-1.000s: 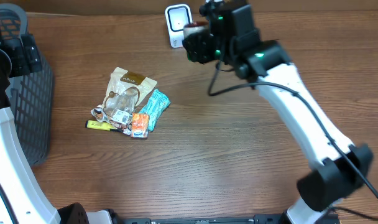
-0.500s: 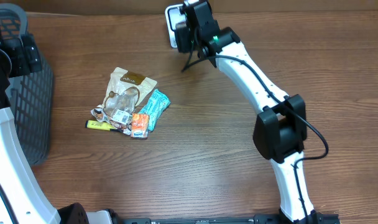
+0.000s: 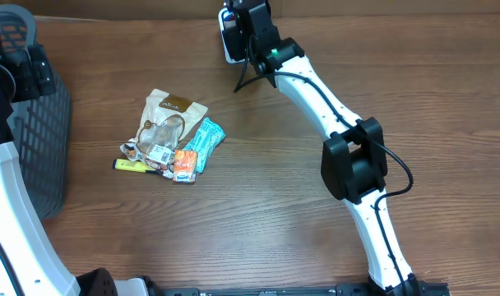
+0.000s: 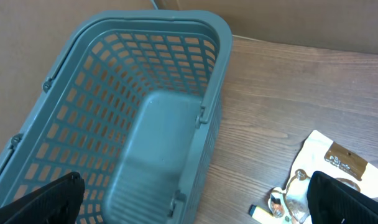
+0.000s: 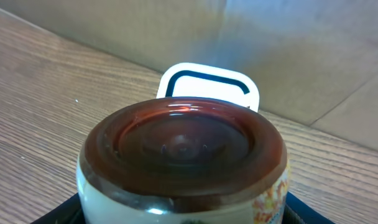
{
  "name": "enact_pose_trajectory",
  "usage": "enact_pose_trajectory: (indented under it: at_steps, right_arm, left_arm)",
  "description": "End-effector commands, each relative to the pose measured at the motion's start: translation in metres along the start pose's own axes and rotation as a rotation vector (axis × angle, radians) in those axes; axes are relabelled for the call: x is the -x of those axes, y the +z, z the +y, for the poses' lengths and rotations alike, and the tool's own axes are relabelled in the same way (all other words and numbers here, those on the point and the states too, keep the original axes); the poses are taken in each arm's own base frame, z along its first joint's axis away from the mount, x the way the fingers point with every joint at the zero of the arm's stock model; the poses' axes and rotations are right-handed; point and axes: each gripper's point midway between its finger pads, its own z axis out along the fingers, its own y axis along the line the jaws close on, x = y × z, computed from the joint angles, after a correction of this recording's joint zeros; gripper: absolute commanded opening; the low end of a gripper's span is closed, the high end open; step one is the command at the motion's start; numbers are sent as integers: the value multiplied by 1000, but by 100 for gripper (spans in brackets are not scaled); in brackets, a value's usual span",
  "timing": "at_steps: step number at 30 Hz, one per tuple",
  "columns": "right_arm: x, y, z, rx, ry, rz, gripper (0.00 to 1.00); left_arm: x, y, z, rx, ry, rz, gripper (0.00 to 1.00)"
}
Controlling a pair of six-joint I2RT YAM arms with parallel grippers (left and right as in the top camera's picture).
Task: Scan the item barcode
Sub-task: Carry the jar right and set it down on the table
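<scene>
Presently, right gripper (image 3: 242, 20) pinching a brown-lidded cup (image 5: 183, 155) held just before the white scanner (image 5: 207, 84); left gripper (image 4: 195, 199) spread wide above the grey basket (image 4: 152, 137), well left of the scanner, its bare floor showing; snack packets (image 3: 172, 136) lie between.

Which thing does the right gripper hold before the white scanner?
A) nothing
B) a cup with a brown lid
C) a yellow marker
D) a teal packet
B: the right wrist view shows the brown-lidded cup in the right gripper, facing the white scanner.
</scene>
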Motion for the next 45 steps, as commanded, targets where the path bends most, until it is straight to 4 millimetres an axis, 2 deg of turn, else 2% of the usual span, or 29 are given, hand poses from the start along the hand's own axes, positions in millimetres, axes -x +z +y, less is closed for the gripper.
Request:
enact_pose_trajectory:
  at_steps: [1, 6, 14, 20, 26, 30, 33, 37, 39, 42, 45]
  right_arm:
    - [14, -3, -4, -18, -8, -40, 62]
    - [2, 1, -3, -17, -15, 0, 62]
    - [4, -6, -2, -15, -14, 16, 62]
    - [18, -23, -3, -11, -15, 24, 62]
    - [45, -63, 8, 84, -8, 37, 62]
    - [52, -107, 9, 166, 54, 104, 62]
    - [46, -144, 8, 226, 137, 191, 64]
    - [27, -189, -12, 237, 228, 320, 62]
    - [15, -200, -28, 221, 259, 378, 62]
    - [-10, -209, -63, 166, 321, 477, 64]
    - [-26, -201, -99, 116, 385, 519, 66]
  left_arm:
    - [1, 1, 3, 10, 10, -1, 100]
    - [1, 1, 3, 10, 10, -1, 100]
    - [1, 1, 3, 10, 10, -1, 100]
    - [1, 1, 3, 10, 10, -1, 100]
    - [1, 1, 3, 10, 10, -1, 100]
    - [1, 1, 3, 10, 10, -1, 100]
    - [1, 1, 3, 10, 10, 0, 100]
    - [1, 1, 3, 10, 10, -1, 100]
    - [1, 1, 3, 10, 10, -1, 100]
    - [1, 1, 3, 10, 10, -1, 100]
    - [1, 1, 3, 10, 10, -1, 100]
